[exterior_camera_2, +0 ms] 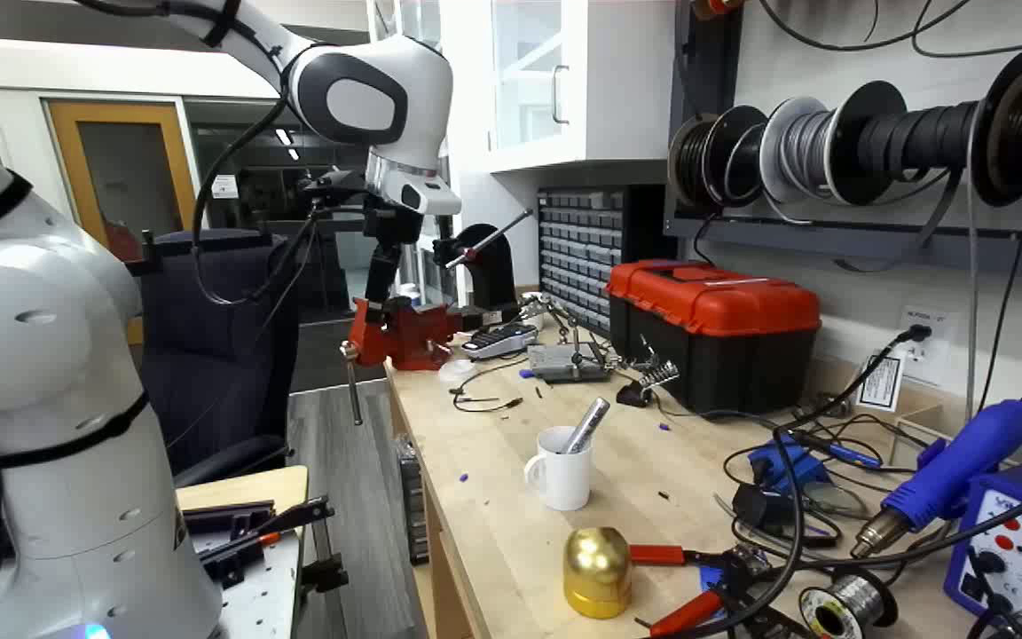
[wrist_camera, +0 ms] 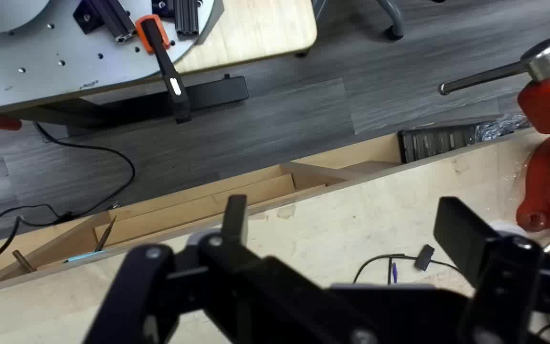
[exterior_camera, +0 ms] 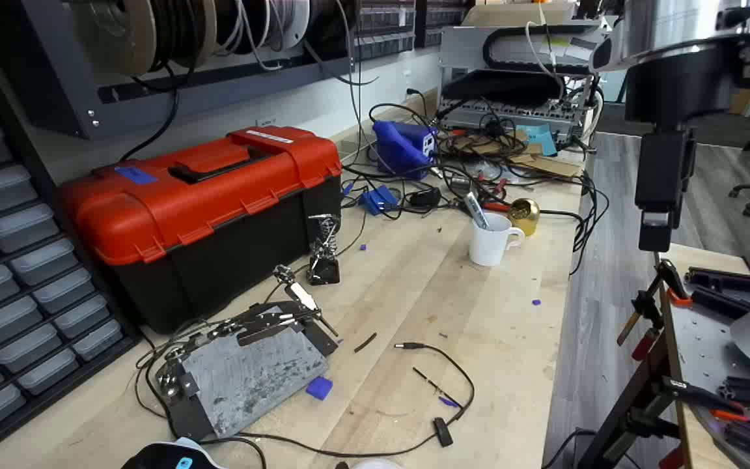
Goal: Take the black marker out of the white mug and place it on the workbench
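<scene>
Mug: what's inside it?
A marker leans in the mug, its upper part above the rim in both exterior views. The mug hides the marker's lower end and its own bottom, so anything else down there can't be seen.

A brand and a number on the blue station (exterior_camera_2: 1021,543)
In an exterior view, at the near right, it reads "YIHUA 878", last sign unclear. The print on the marker (exterior_camera: 476,211), the outlet label (exterior_camera_2: 925,317) and the white tag (exterior_camera_2: 882,382) is too small to read.
</scene>
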